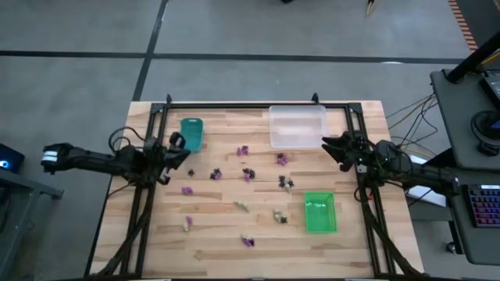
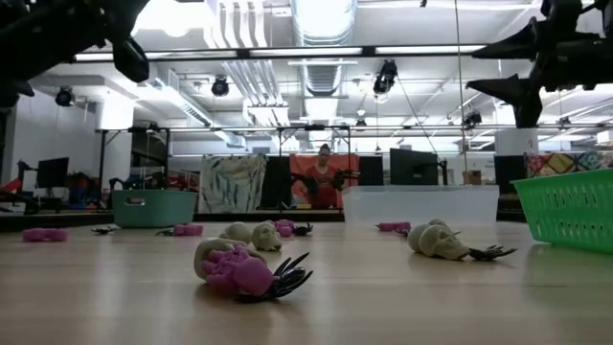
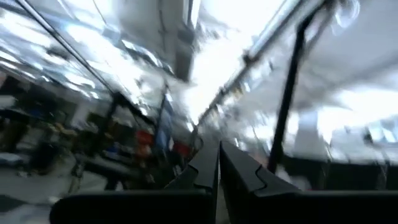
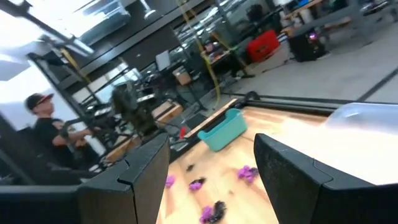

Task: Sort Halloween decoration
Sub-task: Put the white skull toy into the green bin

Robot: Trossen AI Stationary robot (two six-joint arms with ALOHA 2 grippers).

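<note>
Both end effectors hover: left end effector (image 1: 182,154) together (empty), right end effector (image 1: 331,148) apart.

3 trays: 1 teal tray (image 1: 192,133), 1 clear tray (image 1: 297,126), 1 green tray (image 1: 319,212). Roughly 15 trinkets (image 1: 243,151) lie scattered; exact count unclear. 2 arms.

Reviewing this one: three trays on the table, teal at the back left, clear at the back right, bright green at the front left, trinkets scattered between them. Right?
One thing is wrong: the bright green tray sits at the front right, not the front left, as the high view shows. The teal tray at the back left, the clear tray at the back right and the scattered trinkets stand as you said.
</note>
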